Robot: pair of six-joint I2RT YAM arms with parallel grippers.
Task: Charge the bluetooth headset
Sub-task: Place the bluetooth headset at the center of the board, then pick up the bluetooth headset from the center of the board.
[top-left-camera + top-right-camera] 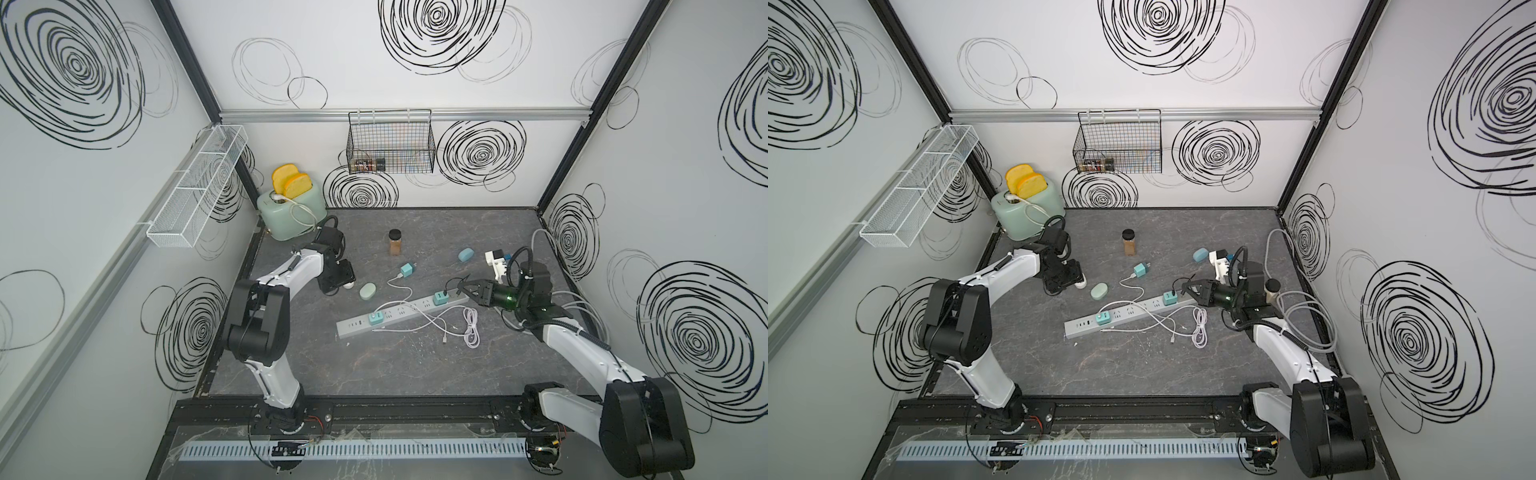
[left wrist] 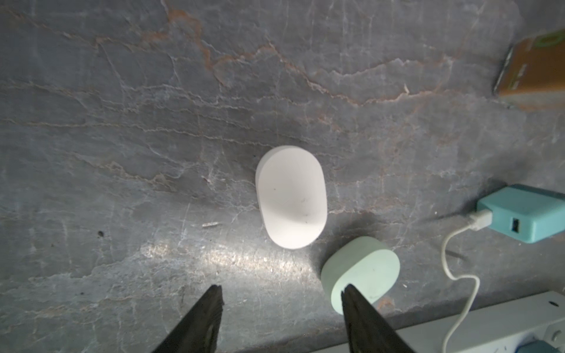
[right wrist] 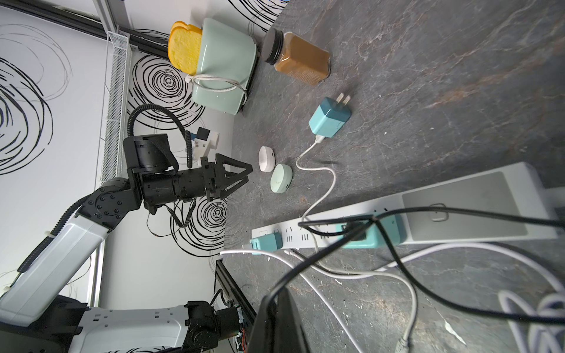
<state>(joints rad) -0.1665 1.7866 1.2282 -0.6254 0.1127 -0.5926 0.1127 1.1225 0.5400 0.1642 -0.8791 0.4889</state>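
Nearest on the counter (image 1: pixel 374 374) lie loose white cables (image 1: pixel 471 332), then the white power strip (image 1: pixel 390 314), whose markings are too small to read. At its right end the right gripper (image 1: pixel 460 286) has its fingers pressed together on a black cable (image 3: pixel 345 240) that leads to a plugged-in teal adapter (image 1: pixel 438 297). Beyond the strip, left of centre, the white headset case (image 2: pixel 290 197) lies flat just beside a mint case (image 2: pixel 360 269). The left gripper (image 2: pixel 282 290) hovers above it, fingers spread and empty. The white case looks light, hard and smooth, so likely slippery. It is best pinched across its narrow sides, keeping clear the small dark port on its edge. Farther right sits a blue case (image 1: pixel 466 254). No brand is legible.
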